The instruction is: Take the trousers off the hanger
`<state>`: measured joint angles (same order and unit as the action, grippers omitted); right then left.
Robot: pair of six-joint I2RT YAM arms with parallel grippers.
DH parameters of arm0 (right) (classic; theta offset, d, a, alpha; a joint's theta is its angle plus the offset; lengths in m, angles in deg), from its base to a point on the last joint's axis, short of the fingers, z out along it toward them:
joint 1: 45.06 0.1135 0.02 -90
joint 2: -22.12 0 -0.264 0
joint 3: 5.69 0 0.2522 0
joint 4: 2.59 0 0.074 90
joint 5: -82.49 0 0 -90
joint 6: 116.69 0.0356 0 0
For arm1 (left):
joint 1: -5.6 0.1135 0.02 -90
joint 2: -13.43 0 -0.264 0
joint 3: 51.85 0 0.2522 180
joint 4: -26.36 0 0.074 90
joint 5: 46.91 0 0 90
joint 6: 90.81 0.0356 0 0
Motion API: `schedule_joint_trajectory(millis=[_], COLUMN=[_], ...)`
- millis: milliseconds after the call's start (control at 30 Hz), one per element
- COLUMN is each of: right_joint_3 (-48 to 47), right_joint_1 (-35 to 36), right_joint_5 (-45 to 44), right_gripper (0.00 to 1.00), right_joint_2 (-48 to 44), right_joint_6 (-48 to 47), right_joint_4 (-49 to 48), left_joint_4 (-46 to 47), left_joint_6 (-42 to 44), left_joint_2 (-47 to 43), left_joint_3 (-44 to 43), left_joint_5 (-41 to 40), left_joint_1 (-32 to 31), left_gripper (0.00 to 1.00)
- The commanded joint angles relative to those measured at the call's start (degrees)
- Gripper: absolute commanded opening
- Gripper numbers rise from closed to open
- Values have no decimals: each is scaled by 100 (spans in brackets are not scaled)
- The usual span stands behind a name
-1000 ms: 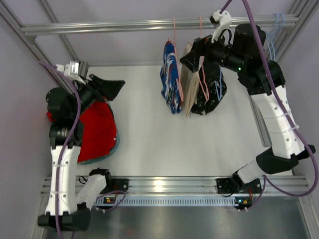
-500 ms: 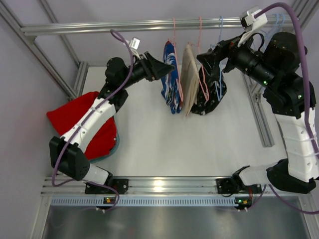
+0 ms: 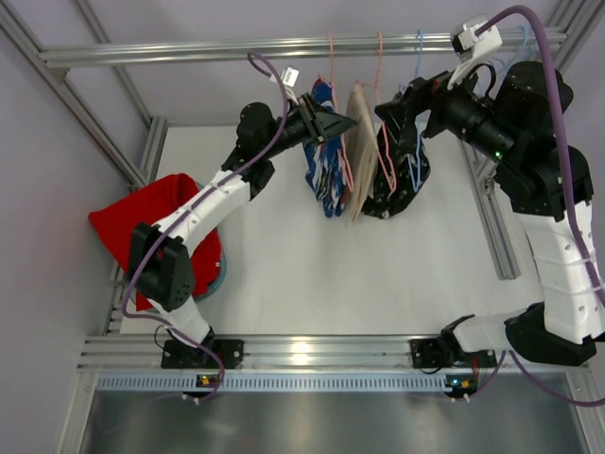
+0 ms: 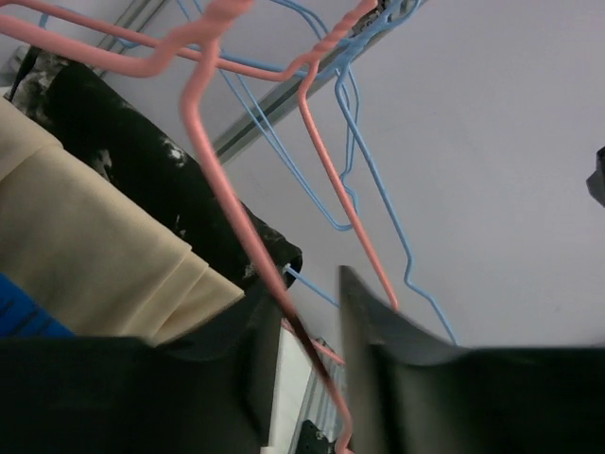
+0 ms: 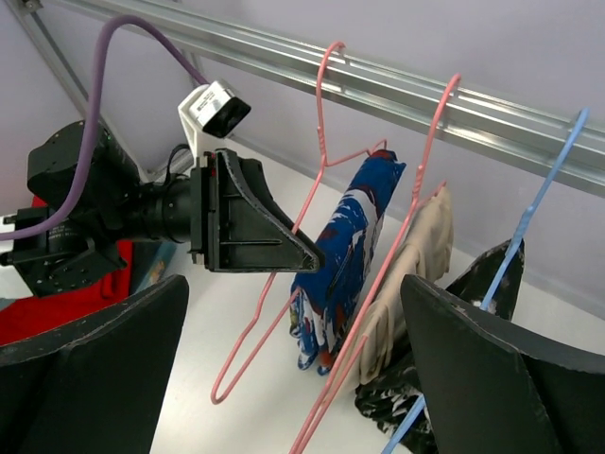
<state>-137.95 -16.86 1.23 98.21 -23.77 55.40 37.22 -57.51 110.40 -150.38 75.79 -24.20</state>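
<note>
Nothing is off yet: the blue trousers (image 3: 321, 165) and beige trousers (image 3: 358, 142) both hang from the rail (image 3: 189, 49). The left gripper (image 4: 307, 293) has narrow fingers around the blue pair's pink hanger (image 4: 230, 203); I cannot tell whether they pinch it. The right gripper (image 3: 386, 113) is spread wide by a black garment (image 3: 397, 184) crowding the beige pair. A red cloth (image 3: 156, 213) lies apart.

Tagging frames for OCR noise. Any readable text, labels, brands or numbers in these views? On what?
No readable text in any view.
Blue trousers: white and red pattern, no letters can be made out.
Beige trousers: plain, no label showing.
Black garment: white specks only, no text.
White camera housing on the left wrist: no marking visible.
</note>
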Motion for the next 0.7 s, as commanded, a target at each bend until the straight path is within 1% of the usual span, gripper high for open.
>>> schedule_joint_trajectory(millis=[0,33,67,100,167,400,500,667], right_joint_3=[72,90,99,107,125,143,134,195], right_joint_1=[-131,-131,-140,-140,-157,-158,-157,-166], right_joint_5=[-21,-12,14,41,119,357,637,1235], right_gripper=[95,96,96,96,96,96,96,96], right_joint_2=[-121,-130,-130,-121,-104,-51,-25,45], right_joint_6=[-63,-63,-46,-37,7,95,218,499], right_joint_4=[-90,-90,-98,-107,-116,-195,-265,-458], left_joint_4=[1052,1132,1185,1237,1247,1361,1352,1352], left_joint_6=[-358,-376,-376,-385,-359,168,204,274], left_joint_2=[-81,-108,-134,-169,-248,-634,-889,-1408], left_joint_3=[-233,-207,-206,-224,-276,-663,-558,-137], left_joint_5=[-72,-63,-63,-72,-80,104,174,245], left_joint_1=[-34,-34,-34,-34,-34,-17,-8,-34], left_gripper=[23,11,3,0,0,0,0,0])
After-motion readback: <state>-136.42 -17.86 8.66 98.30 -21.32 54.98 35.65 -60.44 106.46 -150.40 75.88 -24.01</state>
